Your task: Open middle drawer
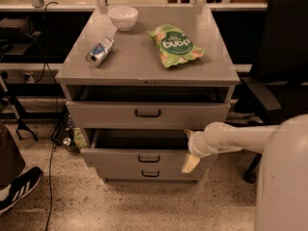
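At the far left, a dark shoe (18, 189) with white stripes rests on the speckled floor, and a thin cable (51, 158) trails down beside a grey cabinet. The cabinet's flat surface (139, 61) carries three things. A drink can (99, 51) lies on its side towards the left. A white bowl (123, 17) stands upright near the back edge. A green snack bag (175, 44) lies flat to the right of centre, well apart from the can.

Below the surface sit three grey drawers. The top drawer (110, 114) is pulled out a little, with a dark gap above its front. The middle drawer (115, 158) is just beneath it. It is drawn out further, so its dark inside shows behind the front, and its small dark bar handle (148, 158) sits at the centre. The bottom drawer (120, 173) lies under it, set back from the middle one.

The gripper (189, 149) is at the right end of the middle drawer's front. Its jaws stand apart, one pale tip up by the drawer's open top edge and one yellowish tip hanging in front of the right end. Whether either touches the drawer cannot be told. The white arm (240, 137) reaches in level from the right, where the robot's pale body (284, 182) fills the corner. A black office chair (284, 57) stands behind it.
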Available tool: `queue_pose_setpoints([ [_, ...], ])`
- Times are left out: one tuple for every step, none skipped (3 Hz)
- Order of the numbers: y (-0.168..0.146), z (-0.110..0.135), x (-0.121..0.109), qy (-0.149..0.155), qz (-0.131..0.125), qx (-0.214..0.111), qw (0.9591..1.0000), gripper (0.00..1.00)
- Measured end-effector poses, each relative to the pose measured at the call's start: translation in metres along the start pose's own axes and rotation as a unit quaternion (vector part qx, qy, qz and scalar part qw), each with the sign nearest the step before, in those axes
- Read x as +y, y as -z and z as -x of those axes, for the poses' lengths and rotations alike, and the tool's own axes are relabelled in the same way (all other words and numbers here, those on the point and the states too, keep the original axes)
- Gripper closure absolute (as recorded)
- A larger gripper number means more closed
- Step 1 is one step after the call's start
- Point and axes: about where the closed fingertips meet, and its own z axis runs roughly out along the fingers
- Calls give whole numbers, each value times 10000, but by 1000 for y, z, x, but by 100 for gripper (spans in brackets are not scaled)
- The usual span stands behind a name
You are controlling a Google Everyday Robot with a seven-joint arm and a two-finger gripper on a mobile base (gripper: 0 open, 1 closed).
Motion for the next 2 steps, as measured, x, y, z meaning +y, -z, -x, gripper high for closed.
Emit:
queue_pose_setpoints([
  [-12,-30,-6,-548,-48,-220,9982,0],
  [-22,-45,-2,-899,3,-322,9954,0],
])
